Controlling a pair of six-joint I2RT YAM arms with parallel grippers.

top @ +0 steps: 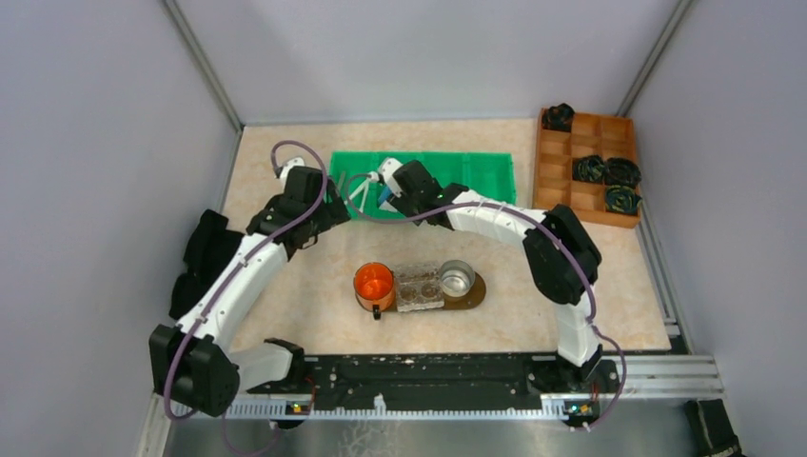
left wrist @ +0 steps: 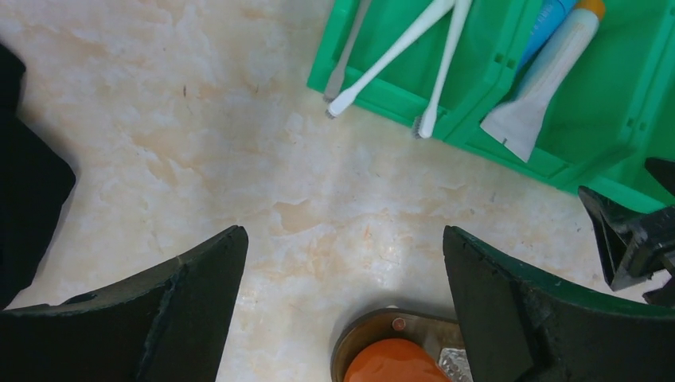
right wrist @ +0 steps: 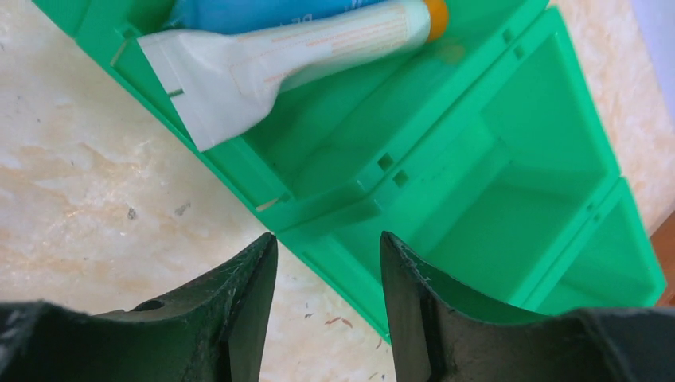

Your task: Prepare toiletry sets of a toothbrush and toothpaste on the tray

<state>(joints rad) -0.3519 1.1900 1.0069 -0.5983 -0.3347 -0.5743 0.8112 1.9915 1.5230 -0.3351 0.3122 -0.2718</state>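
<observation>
Left gripper [left wrist: 342, 239]: jaws wide, empty, over bare table. Toothbrushes [left wrist: 390, 54] at 12 o'clock in green bin [left wrist: 489, 32]. Right gripper [right wrist: 328, 239]: jaws part-spread, empty. White toothpaste tube [right wrist: 318, 48] at 12 o'clock. Tray [top: 473, 288] at 6 o'clock from bin. Suggest pinching tube mid-body, clearing bin wall.

Black-and-white arms [top: 238, 276], purple cables [top: 297, 144]

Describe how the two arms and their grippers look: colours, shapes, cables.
Both the left arm and right arm have white links between bulky black joints, each trailed by a looping mauve-grey cable. The left gripper and right gripper each have two broad, black, curved fingers tapering to blunt tips.
</observation>
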